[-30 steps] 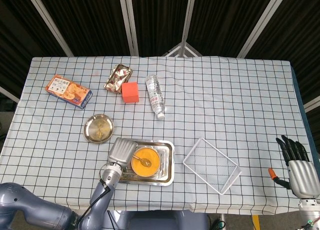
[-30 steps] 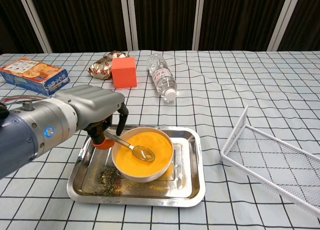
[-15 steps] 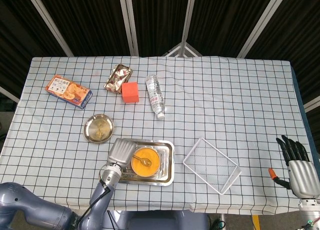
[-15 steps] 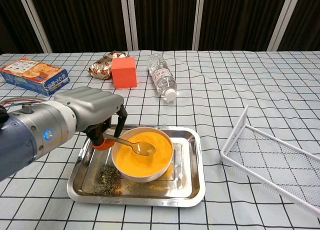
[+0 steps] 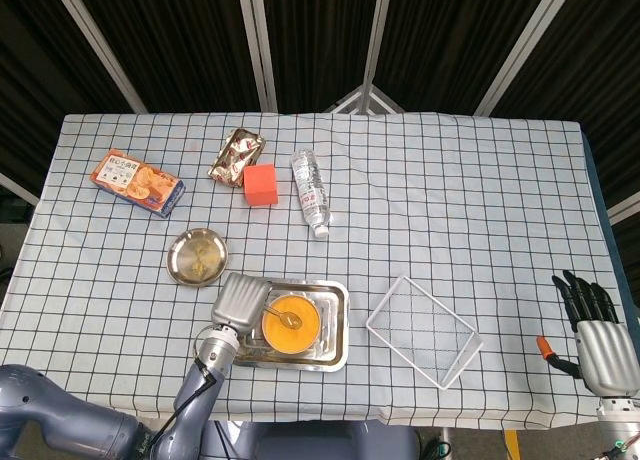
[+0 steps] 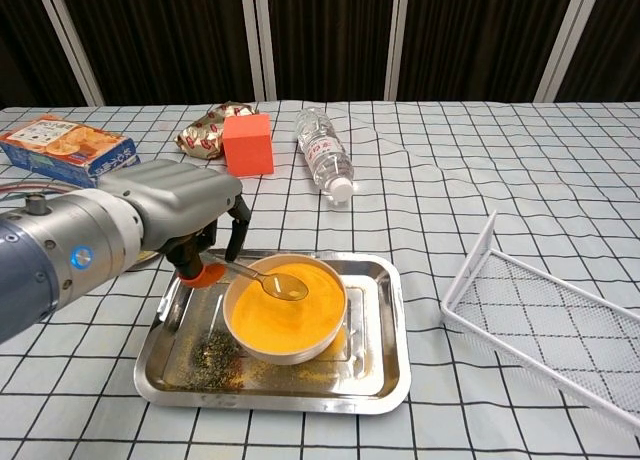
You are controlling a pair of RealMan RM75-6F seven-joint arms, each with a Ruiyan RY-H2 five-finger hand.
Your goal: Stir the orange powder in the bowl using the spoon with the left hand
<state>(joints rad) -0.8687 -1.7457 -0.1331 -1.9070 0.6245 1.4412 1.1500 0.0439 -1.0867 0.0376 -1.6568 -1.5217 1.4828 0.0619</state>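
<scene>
We are in the middle of the stir: our left hand [image 6: 175,215] pinches the metal handle of the spoon [image 6: 262,278], whose scoop is just above the orange powder [image 6: 285,310] toward the far side of the bowl [image 6: 283,348]. The bowl sits in the steel tray [image 6: 380,365] on the checked bench [image 6: 480,180], with dark and orange spill on the tray floor beside it. As we judge it, the next move calls for sweeping the scoop round through the powder, keeping it low and inside the rim so nothing more tips over the edge. Our right hand [image 5: 595,325] hangs off the bench edge, well apart, fingers spread and holding nothing.
</scene>
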